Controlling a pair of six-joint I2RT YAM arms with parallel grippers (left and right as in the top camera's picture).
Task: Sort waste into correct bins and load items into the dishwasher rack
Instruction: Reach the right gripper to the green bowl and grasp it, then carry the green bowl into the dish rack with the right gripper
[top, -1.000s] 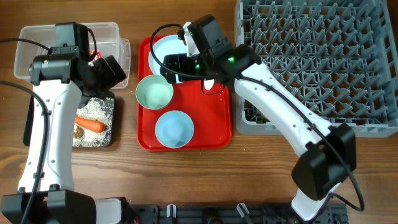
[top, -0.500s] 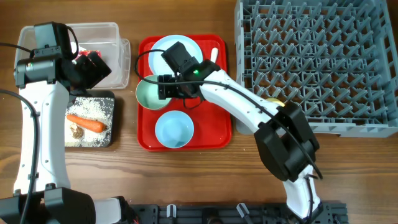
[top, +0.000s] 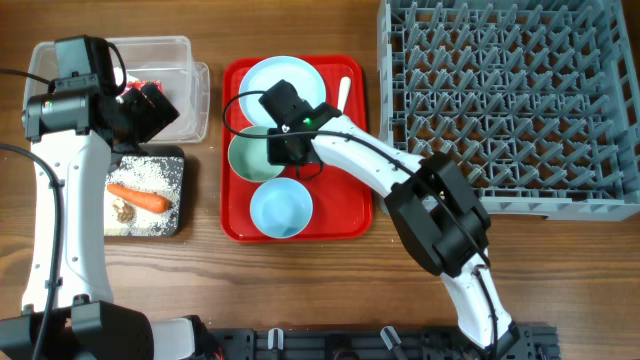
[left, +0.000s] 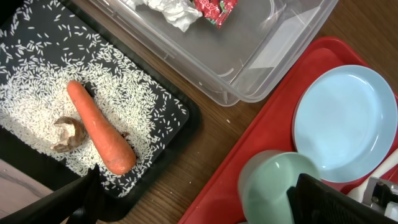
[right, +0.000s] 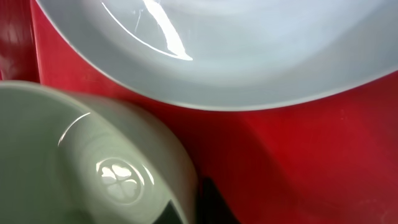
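Lifting the mint-green bowl (top: 243, 158) off the red tray (top: 345, 190) needs the right gripper (top: 284, 150) square on its rim; the jaws are clamped on it now.

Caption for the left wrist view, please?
Carrot and brown scrap amid rice on black tray; tissue and wrapper in clear tub; blue plate and mint bowl on red tray.
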